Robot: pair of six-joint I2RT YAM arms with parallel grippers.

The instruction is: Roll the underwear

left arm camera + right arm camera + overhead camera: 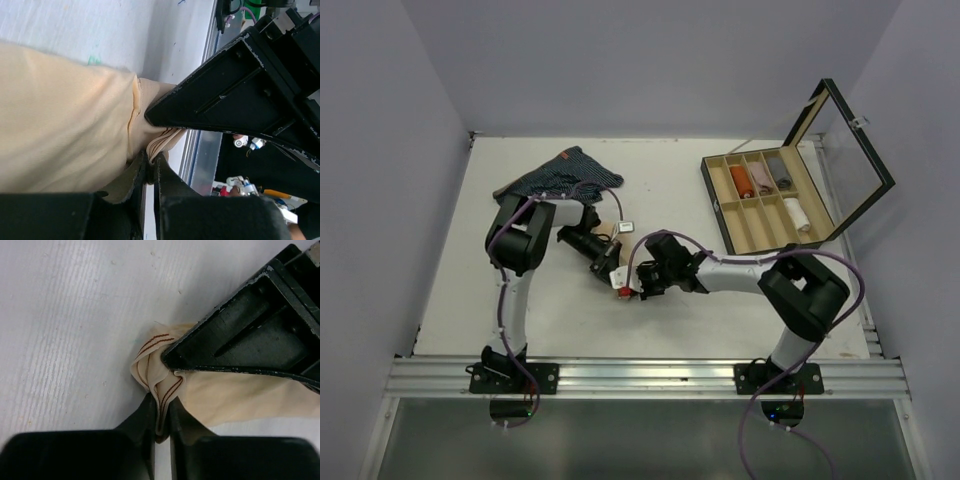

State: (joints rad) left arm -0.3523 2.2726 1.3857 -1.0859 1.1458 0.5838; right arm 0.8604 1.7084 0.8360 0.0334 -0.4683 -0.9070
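Note:
The beige underwear [65,130] lies on the white table, bunched at one end between my two grippers. My left gripper [151,162] is shut on its striped hem edge. My right gripper [161,412] is shut on the same bunched hem [150,360], which has thin red-brown lines. In the top view both grippers meet at the table's middle, left [604,262] and right [624,282], and hide most of the beige cloth [610,231]. The navy striped underwear [560,175] lies crumpled at the back left. I cannot make out the pink-and-white one as a loose garment.
The wooden compartmented box [720,210] stands at the back right with its glass lid [855,150] raised; several rolled cloths sit in its compartments. My left arm's small white wrist camera sits just behind the grippers. Grey walls close in on both sides.

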